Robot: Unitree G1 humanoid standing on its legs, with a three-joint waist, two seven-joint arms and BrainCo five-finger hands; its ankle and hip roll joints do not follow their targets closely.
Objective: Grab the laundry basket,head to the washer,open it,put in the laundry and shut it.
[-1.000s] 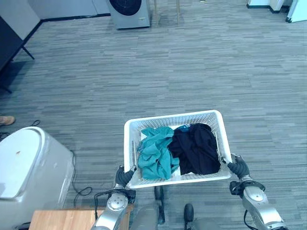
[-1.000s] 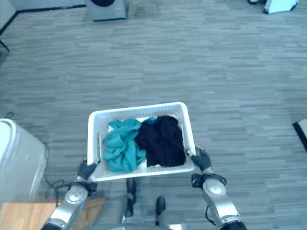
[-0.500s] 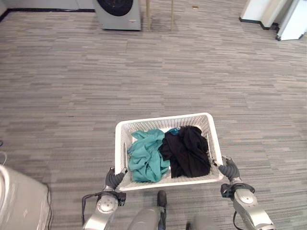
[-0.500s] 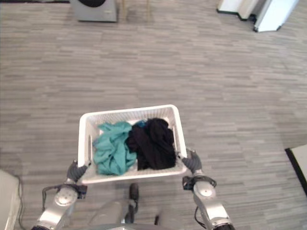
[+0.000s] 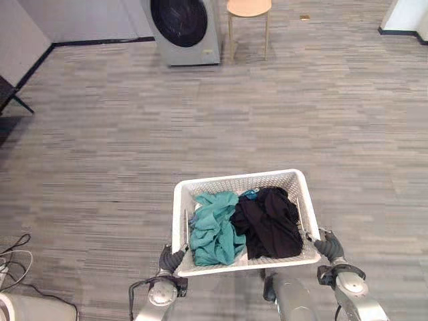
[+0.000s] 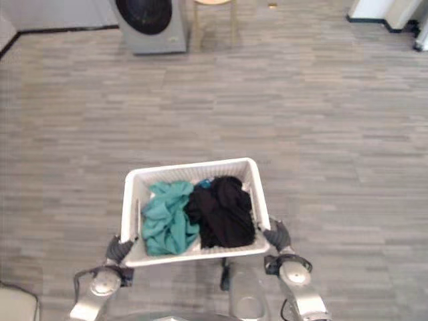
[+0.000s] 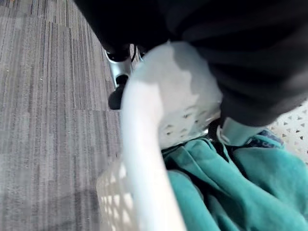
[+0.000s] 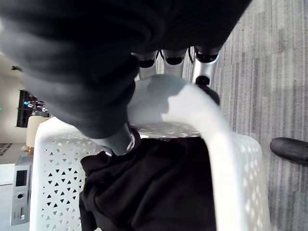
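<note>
I carry a white perforated laundry basket (image 5: 235,182) in front of me above the floor. Inside lie a teal garment (image 5: 212,231) on the left and a black garment (image 5: 267,224) on the right. My left hand (image 5: 171,257) grips the basket's left rim with fingers (image 7: 119,76) curled under it. My right hand (image 5: 328,247) grips the right rim, its fingers (image 8: 174,58) hooked over the edge. The grey washer (image 5: 184,28) with a dark round door stands far ahead at the top left, door closed.
A small wooden stool (image 5: 248,9) stands just right of the washer. White furniture (image 5: 405,15) sits at the far right corner. A dark table leg (image 5: 15,100) shows at the left edge. Grey striped floor stretches between me and the washer.
The whole view has shifted as I walk and turn; the washer and stool now show larger and more fully. Both hands keep their hold on the basket.
</note>
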